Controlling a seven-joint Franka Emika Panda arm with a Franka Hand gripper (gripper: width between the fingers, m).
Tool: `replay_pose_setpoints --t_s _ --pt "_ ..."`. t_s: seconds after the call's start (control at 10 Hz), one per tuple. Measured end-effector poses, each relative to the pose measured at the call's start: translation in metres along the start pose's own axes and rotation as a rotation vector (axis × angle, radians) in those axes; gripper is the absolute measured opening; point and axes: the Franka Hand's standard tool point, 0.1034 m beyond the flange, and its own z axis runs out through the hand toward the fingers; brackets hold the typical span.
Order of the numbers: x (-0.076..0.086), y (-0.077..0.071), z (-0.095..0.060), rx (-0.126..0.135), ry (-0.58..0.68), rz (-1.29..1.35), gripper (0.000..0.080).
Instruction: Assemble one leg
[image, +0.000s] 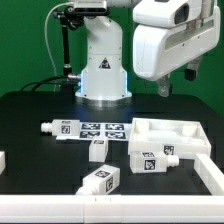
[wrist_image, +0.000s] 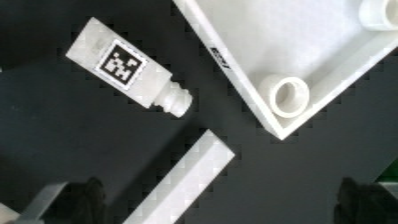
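Several white legs with marker tags lie on the black table: one at the exterior view's left (image: 55, 127), one in the middle (image: 97, 149), one near the front (image: 100, 181) and one beside the white tabletop (image: 154, 160). The tabletop (image: 172, 128) lies at the exterior view's right. My gripper (image: 179, 80) hangs high above it, open and empty. In the wrist view a tagged leg (wrist_image: 125, 68) with a threaded end lies next to the tabletop corner (wrist_image: 338, 60), which has a round hole (wrist_image: 285, 95). The gripper (wrist_image: 214, 205) shows only dark fingertips (wrist_image: 54, 205) far apart.
The marker board (image: 100, 130) lies in front of the robot base (image: 104, 70). A white bar (wrist_image: 187, 180) lies on the table below the gripper. White rails run along the table's front edge (image: 110, 214) and the exterior view's right (image: 212, 172).
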Motion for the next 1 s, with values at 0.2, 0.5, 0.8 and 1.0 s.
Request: replay_pose_setpoints --t_s 0.2,0.5,0.8,1.0 --pt "0.0 0.0 0.0 0.0 0.0 0.0 0.065" --pt "-0.001 0.003 0.0 -0.017 0.007 -0.049 0.065" --pt "-0.022 0.018 0.016 -0.099 0.055 -0.295 0.065" --pt "-0.024 0.024 0.044 -0.15 0.091 -0.361 0.065"
